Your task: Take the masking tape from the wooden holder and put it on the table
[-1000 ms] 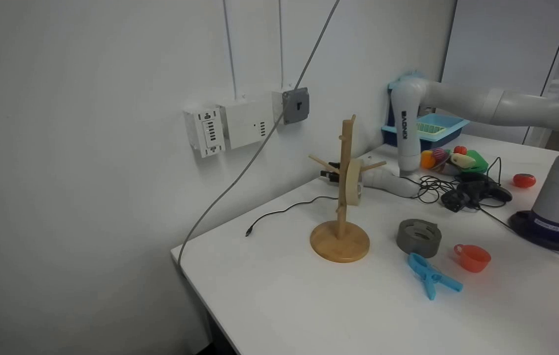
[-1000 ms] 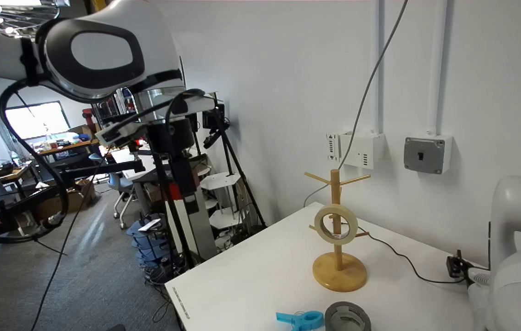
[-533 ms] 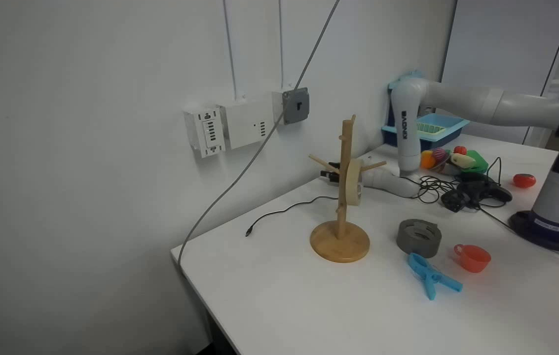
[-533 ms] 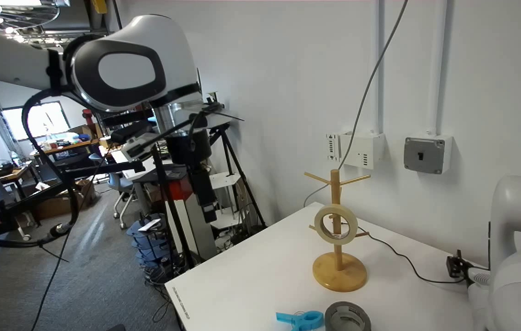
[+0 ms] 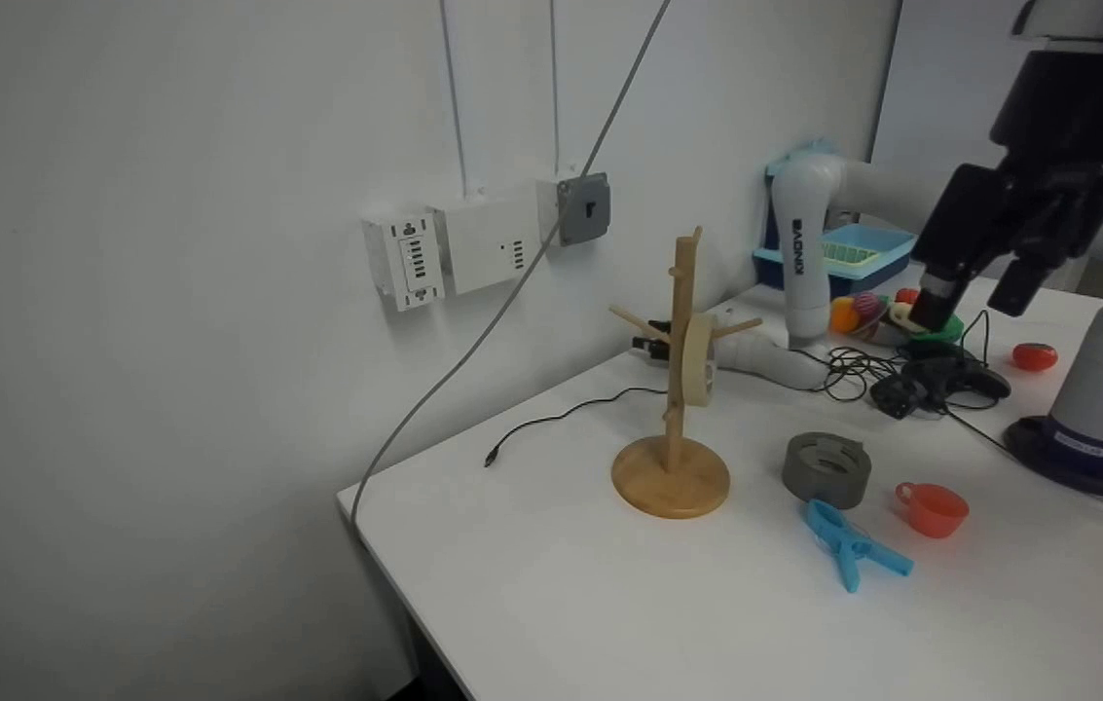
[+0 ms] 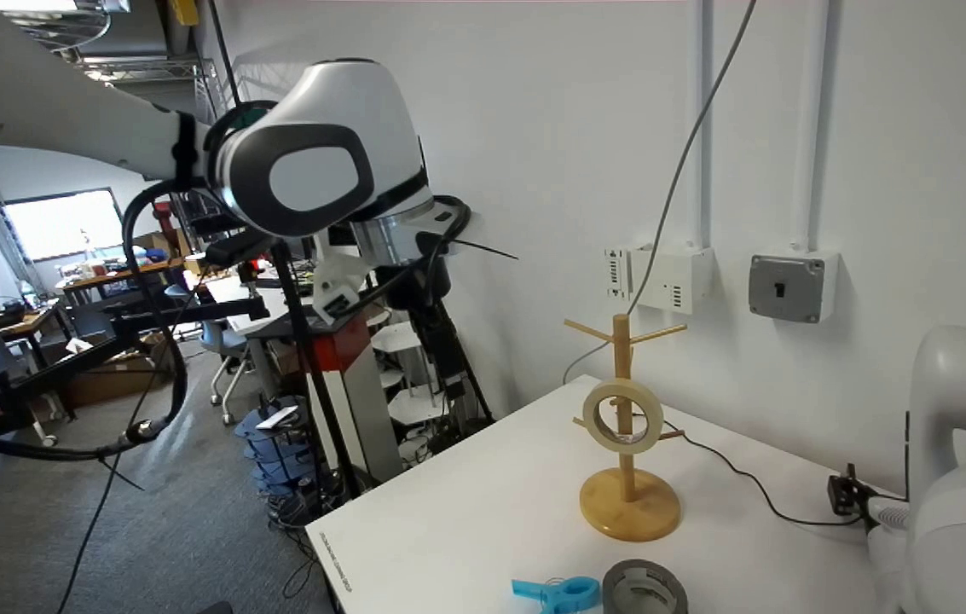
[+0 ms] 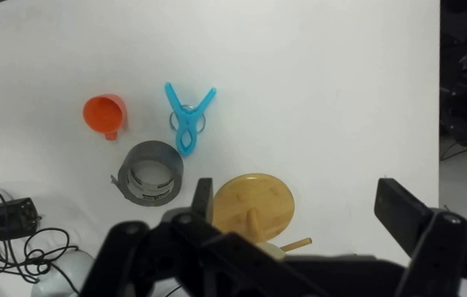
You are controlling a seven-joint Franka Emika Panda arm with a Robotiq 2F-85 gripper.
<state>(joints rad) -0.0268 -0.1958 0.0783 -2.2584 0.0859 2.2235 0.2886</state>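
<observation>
Starting at the holder, upright on the table: the tape is on it, about midway up, standing on edge at its right side in an exterior view. A peg juts out just beside it; whether that one bears it, I cannot tell. For the reach I would set the jaws astride the tape's rim, one to each side of its thickness, and keep them off the holder. Then, gripping lightly, lift a little and draw outward along the peg that carries it, not across, so the holder does not tip. Further right come the grey roll, clamp and cup, best avoided when laying the tape flat. Rightmost, the gripper hangs above the table, well apart from the tape, fingers downward with tips leaning slightly left, jaws spread wide and holding nothing. Over it the end of the arm just shows at the top edge. The wrist view looks down and leaves the tape mostly hidden behind the gripper.
</observation>
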